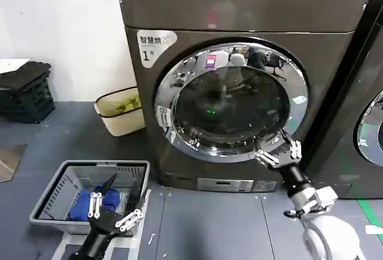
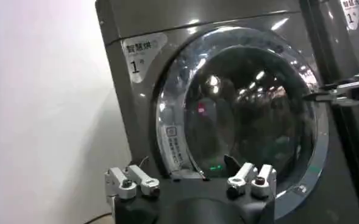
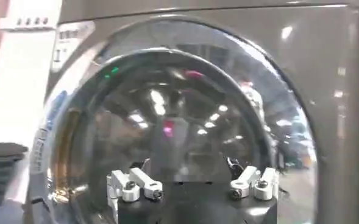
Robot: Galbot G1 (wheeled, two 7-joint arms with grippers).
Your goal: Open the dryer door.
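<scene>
The dryer door (image 1: 230,101), a big round porthole with a chrome rim and dark glass, sits shut on the front of the grey machine. My right gripper (image 1: 280,152) is open at the door's lower right rim, close to the chrome. The right wrist view has that gripper (image 3: 195,193) facing the door (image 3: 167,115) with nothing between its spread fingers. Low on the left, my left gripper (image 1: 112,211) hangs open above a basket. In the left wrist view it (image 2: 192,190) looks at the door (image 2: 252,115) from farther off, and the right gripper (image 2: 344,91) reaches in by the door's edge.
A grey plastic basket (image 1: 66,170) holding blue cloth (image 1: 90,203) stands on the floor at the front left. A beige bin (image 1: 119,113) sits beside the dryer's left side, and a black crate (image 1: 27,92) is farther left. A darker neighbouring machine (image 1: 368,122) adjoins on the right.
</scene>
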